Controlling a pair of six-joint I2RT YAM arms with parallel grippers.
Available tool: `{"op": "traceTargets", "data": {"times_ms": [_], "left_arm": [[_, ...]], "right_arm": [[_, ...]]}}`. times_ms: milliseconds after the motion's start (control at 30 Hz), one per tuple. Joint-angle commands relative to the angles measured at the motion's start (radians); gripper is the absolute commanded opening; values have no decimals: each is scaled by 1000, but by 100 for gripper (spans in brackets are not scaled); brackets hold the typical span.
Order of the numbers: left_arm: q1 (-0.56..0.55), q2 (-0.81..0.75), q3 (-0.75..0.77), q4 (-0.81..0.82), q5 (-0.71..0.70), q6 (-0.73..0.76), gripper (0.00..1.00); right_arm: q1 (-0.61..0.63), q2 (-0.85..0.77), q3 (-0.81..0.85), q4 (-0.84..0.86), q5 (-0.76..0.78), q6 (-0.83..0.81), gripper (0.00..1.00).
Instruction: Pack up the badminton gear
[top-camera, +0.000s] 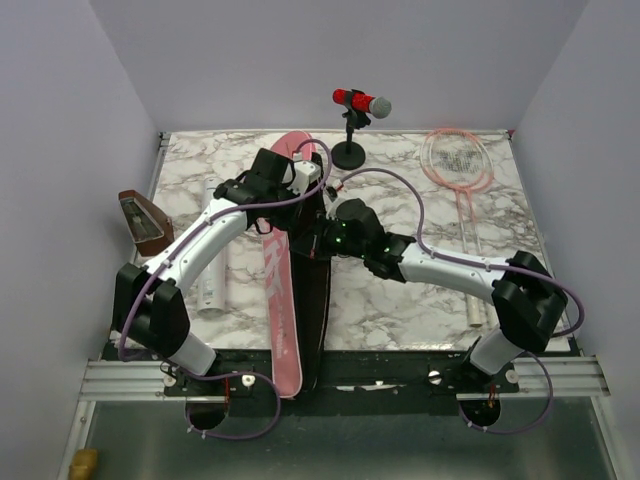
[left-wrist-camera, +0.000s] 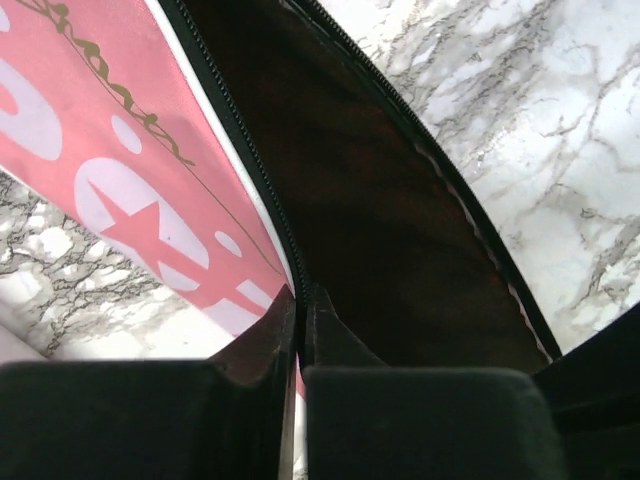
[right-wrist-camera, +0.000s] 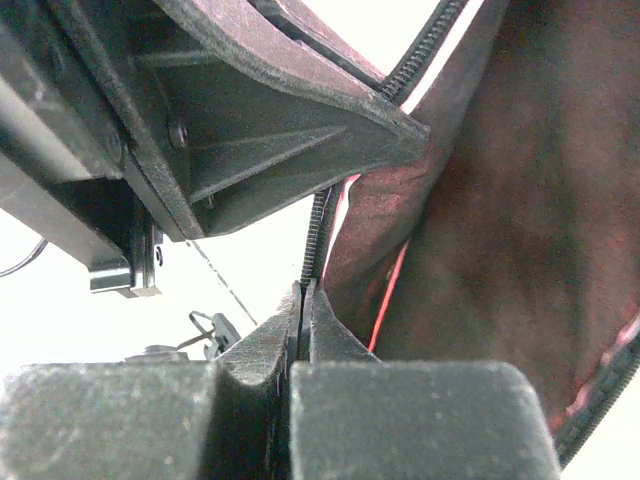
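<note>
The long pink bag (top-camera: 283, 310) lies lengthwise down the middle of the table, unzipped, with its dark inside (left-wrist-camera: 380, 200) showing. My left gripper (top-camera: 312, 195) is shut on the bag's zipper edge (left-wrist-camera: 298, 300) at the pink side. My right gripper (top-camera: 320, 243) is shut on the zipper edge (right-wrist-camera: 305, 290) just nearer to me, beside the dark lining (right-wrist-camera: 500, 200). The two pink rackets (top-camera: 458, 160) lie stacked at the far right, handles pointing toward me. The long white tube (top-camera: 212, 255) lies left of the bag, under my left arm.
A red microphone (top-camera: 360, 102) on a black stand is at the back, just right of the bag's far end. A small brown wedge-shaped box (top-camera: 145, 220) sits at the table's left edge. The left gripper's body (right-wrist-camera: 250, 120) hangs close above my right fingers.
</note>
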Motion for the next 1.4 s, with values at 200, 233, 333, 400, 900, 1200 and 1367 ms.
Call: {"op": "traceTargets", "data": {"times_ms": [200, 233, 333, 400, 900, 1200, 1367], "left_arm": [[-6, -91, 82, -66, 19, 2, 0], [-6, -97, 79, -66, 17, 1, 0], [-6, -111, 72, -67, 19, -1, 0], [-6, -120, 60, -66, 22, -7, 0], [-6, -193, 10, -75, 126, 22, 0], [26, -209, -3, -56, 217, 20, 0], [95, -192, -3, -49, 220, 37, 0]], "right_arm": [[10, -202, 5, -175, 227, -61, 40], [10, -225, 8, -226, 261, -70, 43], [10, -267, 20, -318, 366, -81, 51], [10, -258, 36, -369, 404, -86, 54], [8, -112, 80, -417, 539, -140, 60], [7, -55, 57, -320, 432, -115, 25], [7, -138, 48, -383, 513, -127, 9]]}}
